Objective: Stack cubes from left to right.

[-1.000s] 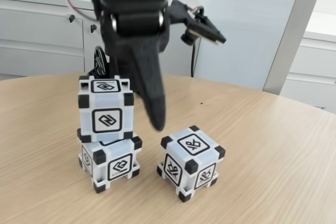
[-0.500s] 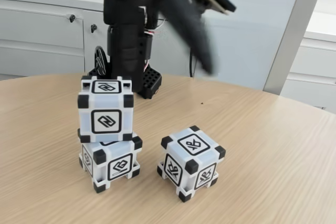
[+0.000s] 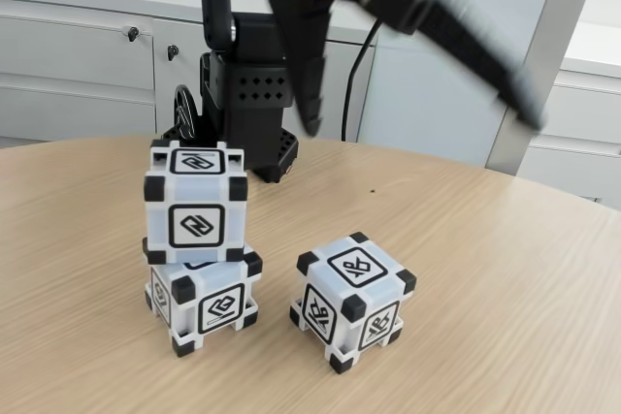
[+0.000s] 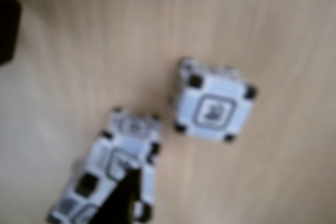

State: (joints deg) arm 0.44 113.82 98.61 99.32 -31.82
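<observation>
Two cubes are stacked at the left of the fixed view: the top cube (image 3: 194, 206) sits slightly turned on the bottom cube (image 3: 204, 302). A third cube (image 3: 351, 300) rests alone on the wooden table to their right. My gripper (image 3: 421, 123) hangs high above and behind the cubes, open wide and blurred; one finger (image 3: 309, 94) points down and the other stretches out to the right. Nothing is between them. The blurred wrist view looks down on the stack (image 4: 121, 150) and the lone cube (image 4: 212, 109), with a dark fingertip (image 4: 125, 200) over the stack's lower edge.
The arm's black base (image 3: 247, 113) stands on the round wooden table (image 3: 485, 269) just behind the stack. White cabinets (image 3: 78, 65) and a grey post (image 3: 543, 55) lie beyond the table's far edge.
The gripper has lifted away from beside the top cube, swung up and right, and spread its fingers wider. None of the three cubes has moved.
</observation>
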